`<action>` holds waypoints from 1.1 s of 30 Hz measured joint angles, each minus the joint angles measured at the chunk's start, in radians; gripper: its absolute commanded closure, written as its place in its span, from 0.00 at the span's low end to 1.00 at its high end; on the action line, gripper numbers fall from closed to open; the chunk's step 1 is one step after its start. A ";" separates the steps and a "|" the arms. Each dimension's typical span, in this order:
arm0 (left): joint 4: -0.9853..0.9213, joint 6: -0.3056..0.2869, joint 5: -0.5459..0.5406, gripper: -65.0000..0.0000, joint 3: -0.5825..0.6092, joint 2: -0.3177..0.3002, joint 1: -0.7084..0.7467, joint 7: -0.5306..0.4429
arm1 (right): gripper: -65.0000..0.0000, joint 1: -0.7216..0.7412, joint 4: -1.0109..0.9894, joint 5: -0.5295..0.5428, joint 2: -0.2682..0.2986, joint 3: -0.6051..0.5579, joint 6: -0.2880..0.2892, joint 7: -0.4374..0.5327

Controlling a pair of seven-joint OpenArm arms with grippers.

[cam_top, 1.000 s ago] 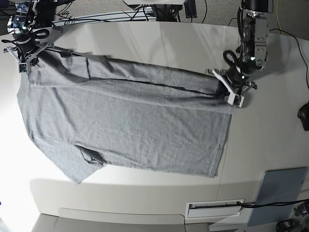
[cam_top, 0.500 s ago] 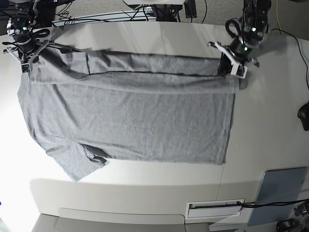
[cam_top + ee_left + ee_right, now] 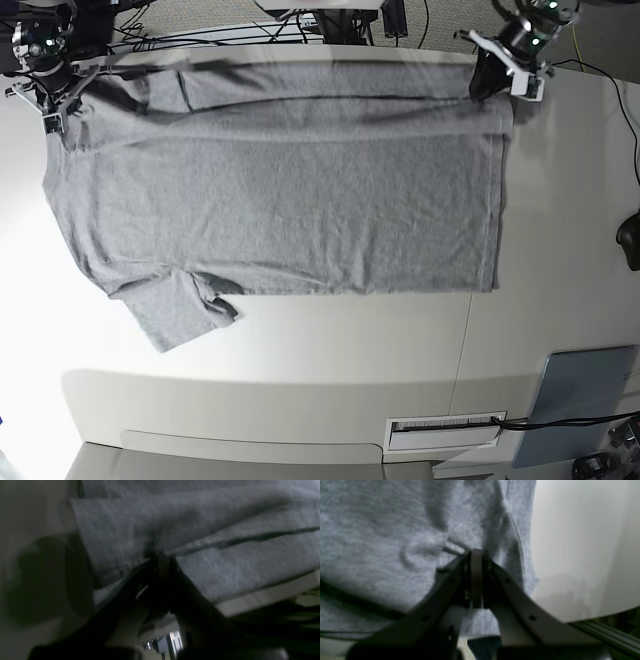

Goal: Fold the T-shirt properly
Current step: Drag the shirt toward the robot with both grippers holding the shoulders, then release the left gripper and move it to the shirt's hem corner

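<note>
The heather-grey T-shirt [image 3: 280, 190] lies spread across the white table, plain side up, with one sleeve [image 3: 175, 315] sticking out at the lower left. My left gripper [image 3: 497, 78] is shut on the shirt's far right corner by the hem; in the left wrist view [image 3: 160, 555] its jaws pinch the grey cloth [image 3: 125, 530]. My right gripper [image 3: 55, 105] is shut on the far left corner near the shoulder; in the right wrist view [image 3: 476, 552] its jaws pinch the cloth [image 3: 382, 530]. The far edge is folded over in a narrow band.
The white table [image 3: 560, 250] has a seam running down its right part. A grey-blue pad [image 3: 578, 400] lies at the lower right, next to a white label strip [image 3: 445, 428]. Cables [image 3: 250, 25] lie behind the far edge. A dark object [image 3: 630, 240] sits at the right edge.
Both grippers have pulled the shirt's far edge toward the back of the table. The shirt has slid that way and stretched flatter; the folded-over band is narrower.
</note>
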 measured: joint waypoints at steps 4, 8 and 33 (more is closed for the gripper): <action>0.002 -0.044 -0.023 1.00 -0.034 0.001 0.011 0.034 | 1.00 -0.047 0.008 0.006 0.000 0.046 0.016 -0.009; 0.050 -0.029 0.000 1.00 -0.040 0.001 0.014 0.090 | 1.00 -0.099 0.056 -0.003 -0.011 0.080 0.028 -0.053; 0.407 0.093 -0.030 0.54 -0.123 0.004 -0.119 0.352 | 0.55 -0.040 0.297 0.045 -0.011 0.142 -0.010 -0.051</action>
